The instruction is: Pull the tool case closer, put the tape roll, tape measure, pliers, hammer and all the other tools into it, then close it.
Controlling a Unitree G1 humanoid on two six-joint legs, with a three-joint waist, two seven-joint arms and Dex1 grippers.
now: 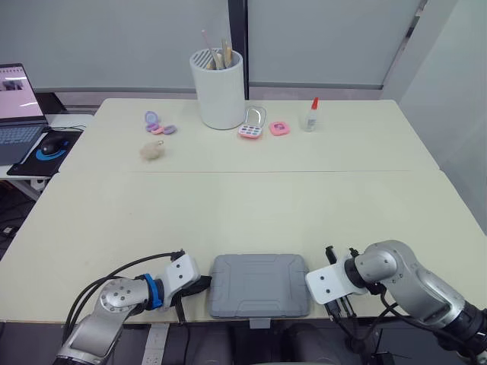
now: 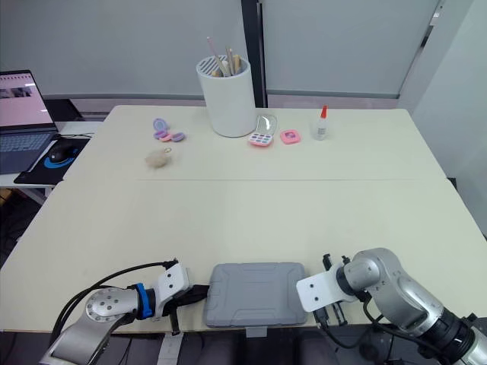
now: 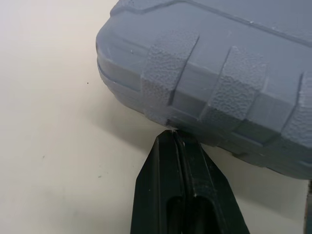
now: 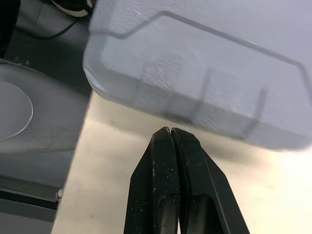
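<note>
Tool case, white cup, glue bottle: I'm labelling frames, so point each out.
Tool case (image 1: 259, 283), left eye view, middle of lid.
White cup (image 1: 218, 99), left eye view, front wall.
Glue bottle (image 1: 308, 120), left eye view, clear body.

One tool case (image 1: 259, 285); one white cup (image 1: 218, 89); one glue bottle (image 1: 310, 115); one laptop (image 1: 19, 103); one mouse (image 1: 52, 144).

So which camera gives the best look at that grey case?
The left eye view: the whole closed tool case shows from above, lid and outline. The right eye view matches it; the wrist views show its ribbed side corners up close.
</note>
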